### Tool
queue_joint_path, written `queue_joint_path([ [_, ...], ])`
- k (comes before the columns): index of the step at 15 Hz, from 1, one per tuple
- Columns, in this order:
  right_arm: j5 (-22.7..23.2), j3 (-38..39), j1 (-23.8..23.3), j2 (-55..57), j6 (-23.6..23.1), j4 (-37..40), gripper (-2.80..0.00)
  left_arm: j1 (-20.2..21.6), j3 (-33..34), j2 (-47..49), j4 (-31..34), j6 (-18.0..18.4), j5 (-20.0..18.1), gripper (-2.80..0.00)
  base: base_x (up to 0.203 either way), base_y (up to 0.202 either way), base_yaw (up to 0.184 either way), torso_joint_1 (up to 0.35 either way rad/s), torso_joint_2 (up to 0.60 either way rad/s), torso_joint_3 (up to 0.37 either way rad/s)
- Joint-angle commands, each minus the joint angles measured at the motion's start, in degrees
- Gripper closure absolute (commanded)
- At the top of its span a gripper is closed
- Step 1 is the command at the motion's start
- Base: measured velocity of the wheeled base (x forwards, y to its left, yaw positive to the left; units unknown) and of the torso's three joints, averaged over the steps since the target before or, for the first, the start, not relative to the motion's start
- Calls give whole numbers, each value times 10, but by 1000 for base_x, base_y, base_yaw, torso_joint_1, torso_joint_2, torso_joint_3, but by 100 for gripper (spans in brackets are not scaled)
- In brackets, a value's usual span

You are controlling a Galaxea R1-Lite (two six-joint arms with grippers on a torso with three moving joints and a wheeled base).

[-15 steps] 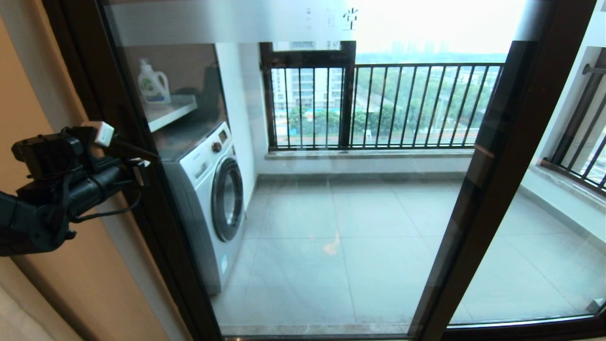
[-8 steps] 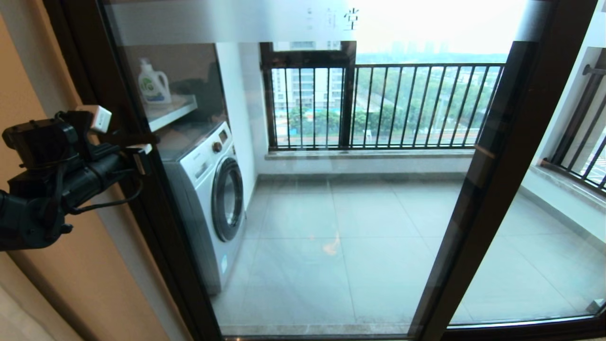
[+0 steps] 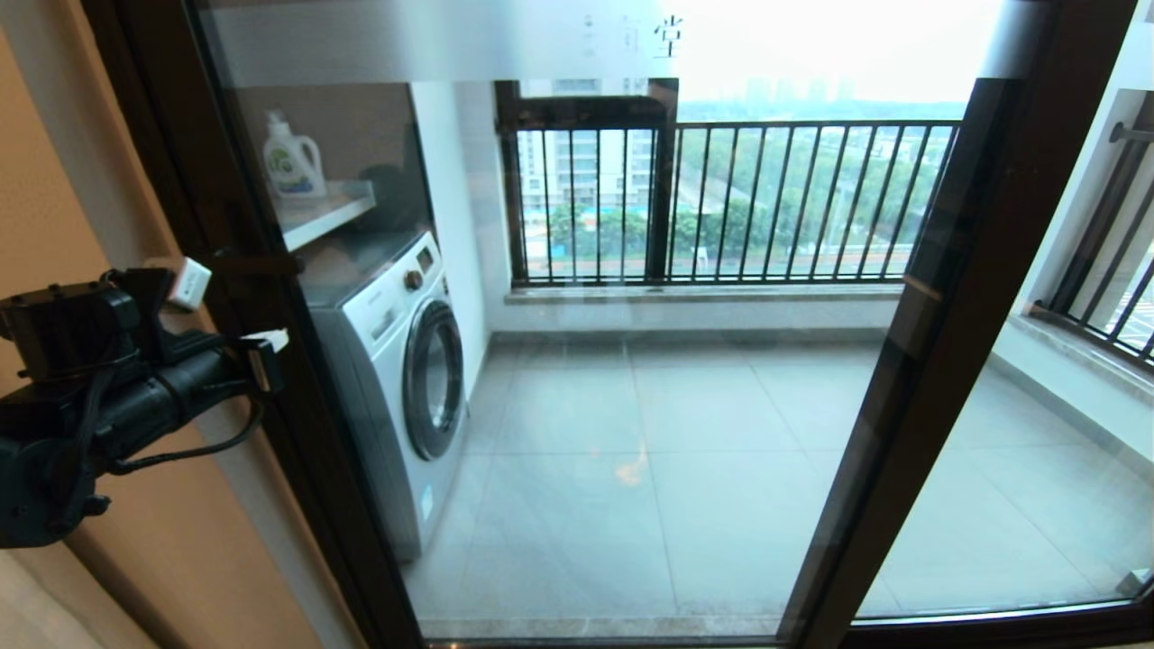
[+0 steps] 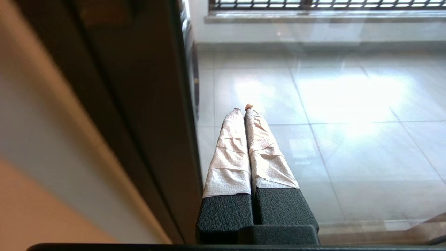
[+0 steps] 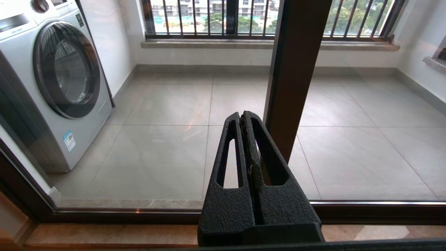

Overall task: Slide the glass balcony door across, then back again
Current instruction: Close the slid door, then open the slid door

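a: what has been changed in the last second?

b: the left gripper (image 4: 244, 111) has been moved level beside the door (image 3: 577, 379). half a second ago it was held at about the same height against the dark left frame; now it is seen below the short dark stub on that frame, with its taped fingers (image 4: 231, 153) pressed together and nothing pinched between them.

a: and the door itself?

b: no shift is seen (the frosted strip (image 3: 433, 41), the washing machine (image 3: 406, 361) and the railing (image 3: 721, 203) line up as before). the pane is stood across the opening, its left edge at the wall side, its right upright overlapped with the next pane.

a: the right gripper (image 5: 244, 120)?

b: it is parked low before the glass, fingers closed on nothing.

a: so what is meant for the task?

b: probably that a fresh contact on the frame is being sought; whether a slide has been finished cannot be told.
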Motion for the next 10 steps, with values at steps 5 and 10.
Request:
queue_joint_path([
  [5, 0, 5, 0, 1, 0, 0, 0, 57, 23, -124, -1, -3, -3, 0, 0, 0, 0, 0, 0, 0],
  [10, 0, 5, 0, 1, 0, 0, 0, 33, -44, -160, 44, 1, -4, 0, 0, 0, 0, 0, 0, 0],
])
